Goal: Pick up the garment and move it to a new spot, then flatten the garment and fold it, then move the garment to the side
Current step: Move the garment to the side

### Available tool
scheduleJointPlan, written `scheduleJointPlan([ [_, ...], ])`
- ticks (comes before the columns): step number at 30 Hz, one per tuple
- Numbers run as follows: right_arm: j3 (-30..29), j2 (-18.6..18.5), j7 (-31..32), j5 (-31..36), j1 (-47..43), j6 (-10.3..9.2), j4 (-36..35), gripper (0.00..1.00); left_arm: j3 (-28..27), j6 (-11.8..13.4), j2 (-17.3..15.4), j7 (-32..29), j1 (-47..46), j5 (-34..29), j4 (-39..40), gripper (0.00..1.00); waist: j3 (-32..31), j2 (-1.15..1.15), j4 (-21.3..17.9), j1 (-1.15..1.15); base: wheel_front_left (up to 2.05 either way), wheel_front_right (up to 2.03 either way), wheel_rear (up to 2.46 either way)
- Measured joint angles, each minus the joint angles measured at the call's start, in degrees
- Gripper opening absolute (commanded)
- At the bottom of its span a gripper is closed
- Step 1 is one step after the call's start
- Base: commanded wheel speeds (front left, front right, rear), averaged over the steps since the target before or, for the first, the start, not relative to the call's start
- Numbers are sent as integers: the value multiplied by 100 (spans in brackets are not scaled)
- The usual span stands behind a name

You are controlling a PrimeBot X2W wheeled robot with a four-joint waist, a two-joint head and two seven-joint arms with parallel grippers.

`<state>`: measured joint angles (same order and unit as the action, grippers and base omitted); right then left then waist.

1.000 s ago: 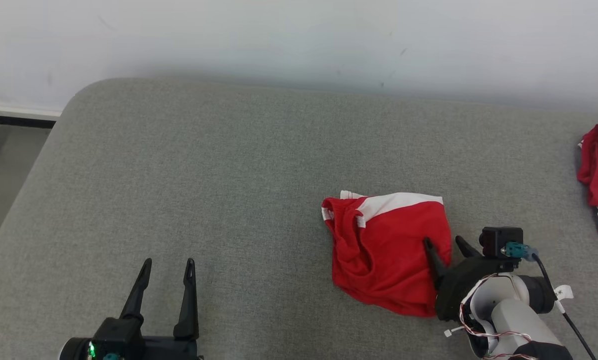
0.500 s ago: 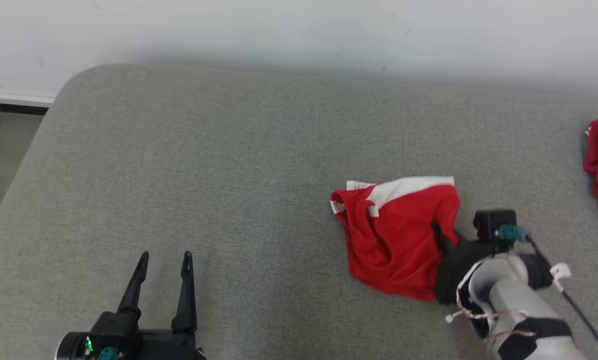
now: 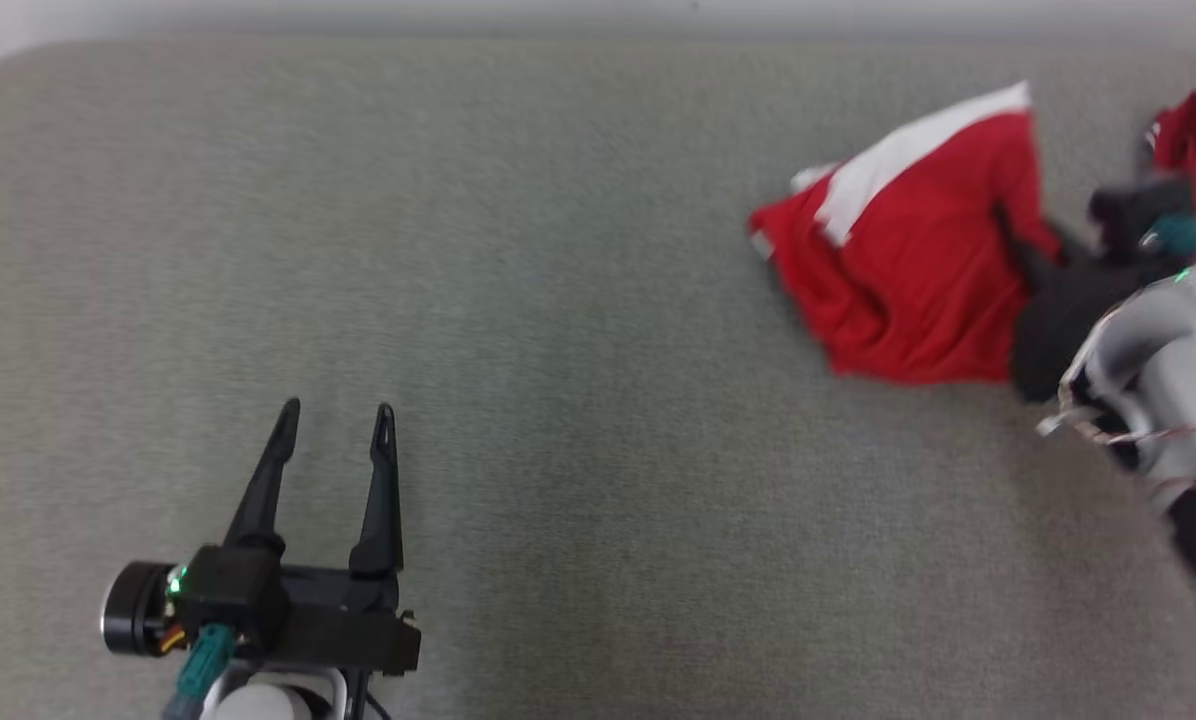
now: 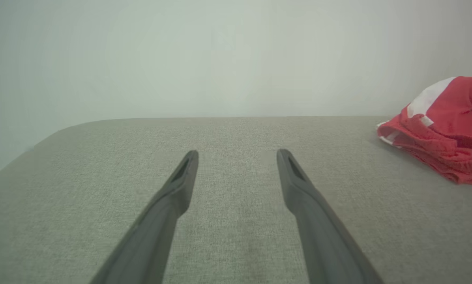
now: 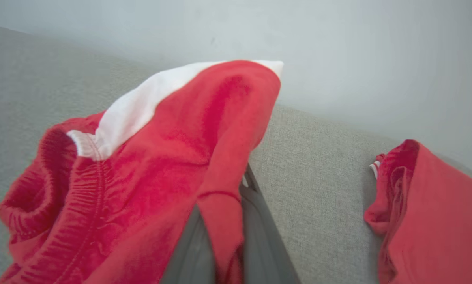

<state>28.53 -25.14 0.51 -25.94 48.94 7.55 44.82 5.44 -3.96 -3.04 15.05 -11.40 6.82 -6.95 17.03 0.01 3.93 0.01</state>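
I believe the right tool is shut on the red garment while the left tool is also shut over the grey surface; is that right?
Not quite: the left tool is open, its fingers well apart over the grey surface, as the left wrist view shows. The right tool is indeed shut on the red garment.

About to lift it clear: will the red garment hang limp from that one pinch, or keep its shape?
Likely floppy: the red garment drapes in soft folds over the right pincer, shut on one fold. Probably light, thin cloth, so the rest should dangle. Its low edge may drag on the cushion.
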Motion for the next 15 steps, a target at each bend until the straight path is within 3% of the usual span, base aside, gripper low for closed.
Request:
scheduleJointPlan([
  [4,223,-537,49,-249,411,0,-190,0,-14,-8,-107,-1,-199,-123,116,100,369,0,-233,0,0,0,0],
  [15,641,-1481,-30,-792,1095,0,-358,0,19,-8,-512,-113,-551,-422,535,100,1231,0,-1070,0,0,0,0],
])
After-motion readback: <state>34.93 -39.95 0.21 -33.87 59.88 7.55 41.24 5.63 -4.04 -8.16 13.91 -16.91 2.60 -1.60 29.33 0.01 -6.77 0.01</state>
